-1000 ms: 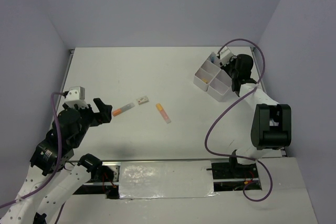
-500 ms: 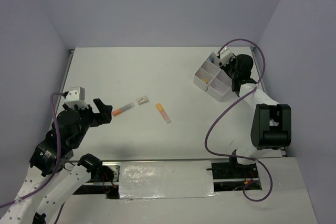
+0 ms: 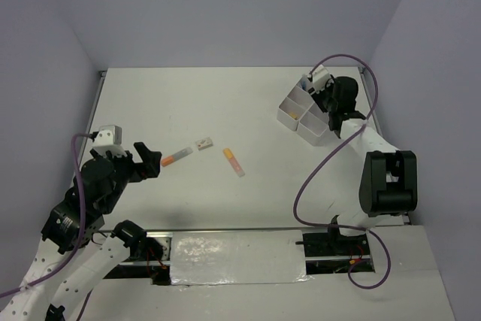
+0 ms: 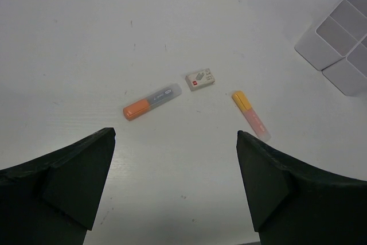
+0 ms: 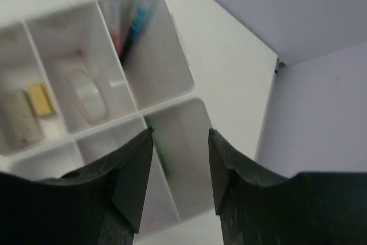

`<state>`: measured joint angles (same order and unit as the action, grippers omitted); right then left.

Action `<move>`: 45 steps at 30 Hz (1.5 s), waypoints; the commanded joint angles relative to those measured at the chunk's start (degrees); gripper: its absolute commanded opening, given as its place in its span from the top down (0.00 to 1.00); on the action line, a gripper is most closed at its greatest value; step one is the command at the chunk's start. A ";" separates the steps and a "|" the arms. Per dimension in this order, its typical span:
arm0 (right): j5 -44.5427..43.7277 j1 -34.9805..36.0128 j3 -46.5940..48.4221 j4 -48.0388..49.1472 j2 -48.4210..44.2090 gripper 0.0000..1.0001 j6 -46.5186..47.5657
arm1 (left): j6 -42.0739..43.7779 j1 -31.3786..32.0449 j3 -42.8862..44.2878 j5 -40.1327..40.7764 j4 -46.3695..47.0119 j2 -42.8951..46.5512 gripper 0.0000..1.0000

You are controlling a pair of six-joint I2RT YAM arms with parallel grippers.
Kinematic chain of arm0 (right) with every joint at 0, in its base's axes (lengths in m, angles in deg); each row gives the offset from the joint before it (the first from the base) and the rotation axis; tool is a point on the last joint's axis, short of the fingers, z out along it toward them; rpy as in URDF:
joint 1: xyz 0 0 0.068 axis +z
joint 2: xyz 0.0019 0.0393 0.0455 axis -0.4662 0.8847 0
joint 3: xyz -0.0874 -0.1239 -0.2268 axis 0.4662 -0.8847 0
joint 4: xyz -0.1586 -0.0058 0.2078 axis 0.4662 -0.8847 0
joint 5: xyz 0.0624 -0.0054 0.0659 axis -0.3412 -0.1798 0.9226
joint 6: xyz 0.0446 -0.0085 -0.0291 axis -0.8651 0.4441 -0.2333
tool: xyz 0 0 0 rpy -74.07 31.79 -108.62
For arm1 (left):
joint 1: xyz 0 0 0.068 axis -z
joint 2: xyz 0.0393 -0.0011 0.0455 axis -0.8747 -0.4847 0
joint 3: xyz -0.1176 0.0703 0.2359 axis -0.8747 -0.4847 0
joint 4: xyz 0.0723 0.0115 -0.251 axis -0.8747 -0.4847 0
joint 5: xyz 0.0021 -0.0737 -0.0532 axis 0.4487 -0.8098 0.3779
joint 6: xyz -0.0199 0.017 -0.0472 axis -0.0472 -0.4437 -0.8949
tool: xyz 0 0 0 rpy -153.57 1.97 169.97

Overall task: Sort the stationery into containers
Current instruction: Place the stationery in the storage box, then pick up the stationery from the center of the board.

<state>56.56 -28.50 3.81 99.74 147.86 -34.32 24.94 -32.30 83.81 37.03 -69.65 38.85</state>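
On the table lie an orange marker [image 3: 175, 157] [image 4: 152, 101], a small white eraser [image 3: 203, 143] [image 4: 200, 80] and a yellow-capped marker [image 3: 233, 162] [image 4: 250, 115]. My left gripper [image 3: 148, 157] [image 4: 175, 136] is open and empty, just left of the orange marker. The white six-compartment box [image 3: 291, 110] [image 4: 338, 44] [image 5: 172, 84] stands at the far right. My right gripper [image 3: 325, 95] [image 5: 180, 133] is open and empty above one compartment, where a blurred green shape [image 5: 162, 159] lies along the divider. Other compartments hold blue and red pens [image 5: 129, 27], a white tape ring [image 5: 86, 93] and small erasers [image 5: 40, 98].
The right wall and the table's far right corner [image 5: 275, 64] are close beside the box. The right arm's purple cable [image 3: 316, 178] loops over the table's right side. The arm bases and a rail [image 3: 233, 249] run along the near edge.
My right gripper has shifted slightly towards the far left over the box. The left arm and the items on the table have not moved.
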 commanded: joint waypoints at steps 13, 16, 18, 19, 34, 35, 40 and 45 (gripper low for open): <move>-14.15 37.60 14.07 -25.37 -0.93 0.00 -51.36 | -5.94 -3.47 3.04 12.55 -4.75 -8.90 0.01; -13.37 43.76 14.05 -25.43 1.96 0.00 -53.93 | -3.92 -6.90 2.51 9.04 -2.82 -9.70 0.01; -13.99 46.22 17.20 -28.24 6.70 0.00 -55.25 | -3.22 -7.88 2.25 8.15 -2.03 -9.44 0.01; -13.47 46.67 18.01 -29.82 10.11 0.00 -56.47 | -3.13 -8.14 2.07 7.63 -1.85 -9.09 0.01; -12.76 49.14 28.12 -38.80 28.43 0.49 -56.66 | -1.28 -8.14 1.37 4.28 -0.09 -7.68 0.01; -12.84 49.23 27.77 -38.80 28.43 0.62 -56.66 | -1.11 -8.23 1.37 4.19 0.09 -7.68 0.01; -12.15 49.40 26.37 -39.24 27.12 1.00 -54.99 | -0.84 -8.14 1.11 3.49 0.44 -7.06 0.01; -10.56 49.23 25.04 -38.09 23.07 0.80 -51.57 | -0.75 -8.14 1.11 3.14 0.53 -6.80 0.01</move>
<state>44.71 20.37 29.47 63.11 173.91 -88.68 22.88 -40.21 84.49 40.90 -71.90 31.40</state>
